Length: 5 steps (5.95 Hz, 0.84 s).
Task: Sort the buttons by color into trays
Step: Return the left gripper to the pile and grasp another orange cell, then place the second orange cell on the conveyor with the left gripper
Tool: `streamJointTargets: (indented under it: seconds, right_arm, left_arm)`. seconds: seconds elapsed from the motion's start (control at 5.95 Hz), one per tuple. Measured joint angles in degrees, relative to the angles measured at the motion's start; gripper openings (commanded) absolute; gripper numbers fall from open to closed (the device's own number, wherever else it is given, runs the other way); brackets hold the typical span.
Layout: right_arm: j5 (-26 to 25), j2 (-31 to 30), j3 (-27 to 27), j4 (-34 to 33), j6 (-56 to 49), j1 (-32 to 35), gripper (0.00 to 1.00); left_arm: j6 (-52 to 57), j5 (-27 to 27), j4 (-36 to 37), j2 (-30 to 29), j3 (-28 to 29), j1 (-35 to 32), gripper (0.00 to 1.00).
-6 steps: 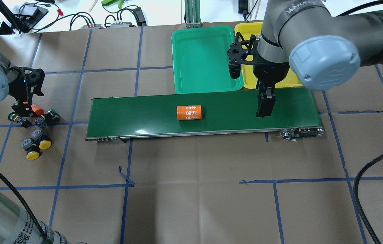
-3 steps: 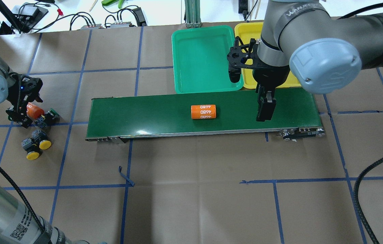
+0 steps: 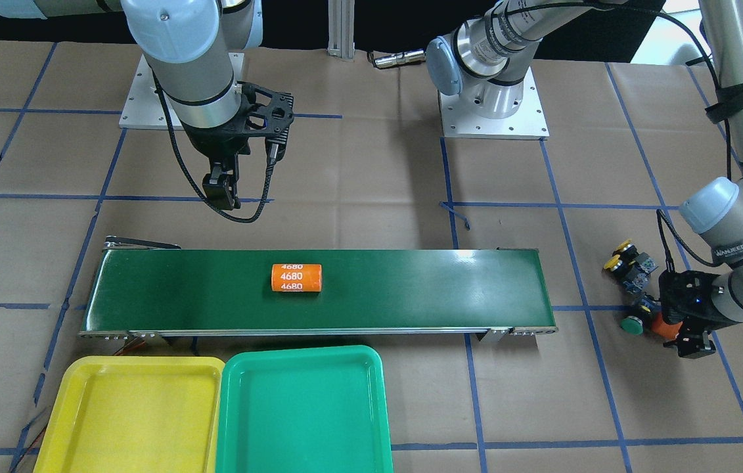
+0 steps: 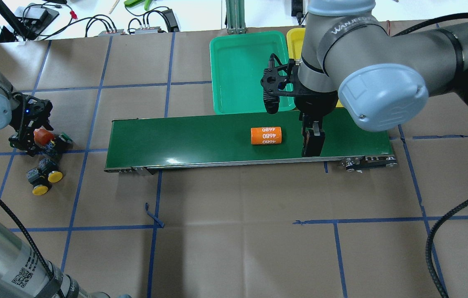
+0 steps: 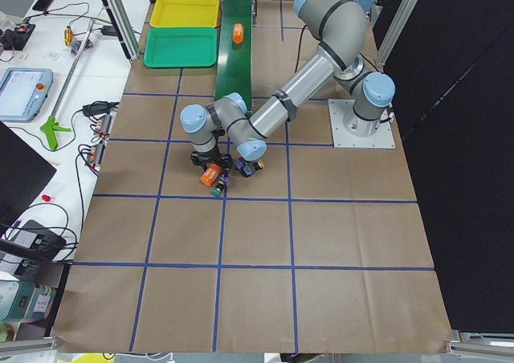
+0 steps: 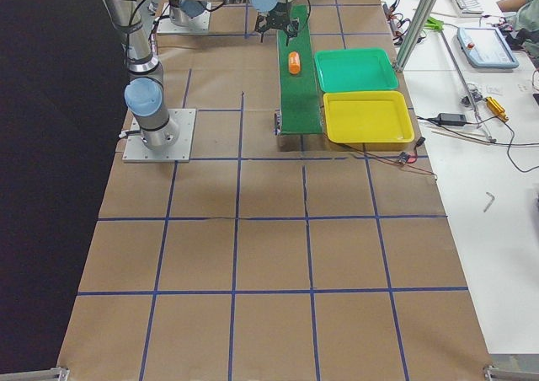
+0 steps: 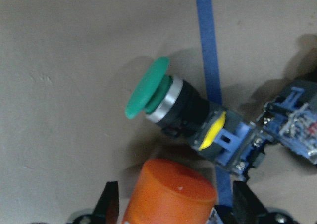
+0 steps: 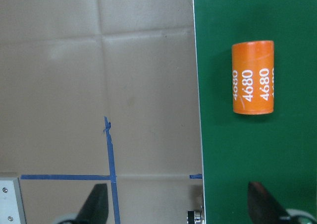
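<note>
Rightward rolls the belt cylinder [image 4: 266,135]; left end effector [image 7: 173,209] grips another beside green button [image 7: 168,97].

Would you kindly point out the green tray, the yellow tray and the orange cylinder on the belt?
green tray [image 3: 302,410], front-facing view, bare floor.
yellow tray [image 3: 128,417], front-facing view, bare floor.
orange cylinder [image 4: 266,135], overhead view, printed side.

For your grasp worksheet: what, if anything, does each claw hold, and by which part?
The left claw grips an orange cylinder by its curved sides, one end facing the camera. The right claw is open and holds nothing, poised over the belt's edge.
</note>
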Motion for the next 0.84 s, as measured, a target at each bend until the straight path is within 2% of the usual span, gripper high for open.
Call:
streamJointTargets:
  seconds: [0.17, 0.34, 0.67, 0.84]
  right_arm:
    - [0.1, 0.0, -0.1, -0.3, -3.1, 0.1, 1.00]
    - [0.1, 0.2, -0.1, -0.6, -7.0, 0.1, 0.95]
    - [1.3, 0.7, 0.2, -2.7, -8.3, 0.1, 1.00]
    - [2.0, 0.7, 0.2, -2.7, -6.9, 0.1, 1.00]
  left_arm:
    - [-0.2, -0.1, 0.1, 0.0, 0.0, 0.0, 0.00]
    - [-0.8, -0.3, -0.1, 0.2, 0.2, 0.2, 0.00]
    - [-4.0, -1.3, -1.3, 1.6, 1.0, 0.2, 0.00]
    - [-7.4, -1.6, -4.9, 3.4, 1.7, -0.7, 0.00]
